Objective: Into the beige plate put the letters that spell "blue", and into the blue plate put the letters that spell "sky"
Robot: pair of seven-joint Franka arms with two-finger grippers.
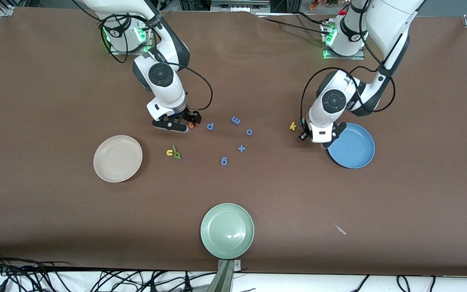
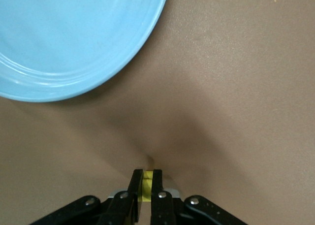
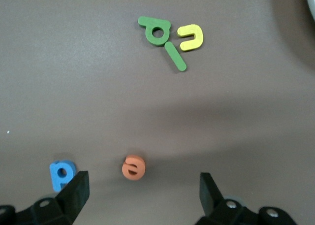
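1. The blue plate (image 1: 352,146) sits toward the left arm's end of the table, the beige plate (image 1: 118,158) toward the right arm's end, and a green plate (image 1: 227,230) lies nearest the front camera between them. All three look empty.

2. The left gripper (image 2: 143,185) is low at the blue plate's rim, on the side facing the middle of the table. Its fingers are pinched shut on a small yellow piece (image 2: 146,184), probably the s, though its shape is hidden. In the front view the plate's centre lies at about four o'clock from this gripper, so I judge the carry to be short. The yellow k (image 1: 293,126) lies on the table just beside this arm, at about ten o'clock from it.

3. The right gripper (image 3: 142,185) hovers with its jaws spread wide and nothing in them. The orange e (image 3: 133,167) lies on the table between the fingertips, closer to one finger, so I judge that a straight descent would bracket it. A blue p (image 3: 62,173) lies just outside that finger.

4. The green b (image 3: 156,30), the thin green l (image 3: 175,56) and the yellow u (image 3: 191,37) cluster together, touching or nearly so, at about three o'clock from the beige plate in the front view. The l's long axis slants between the other two.

5. I cannot find the teal y.
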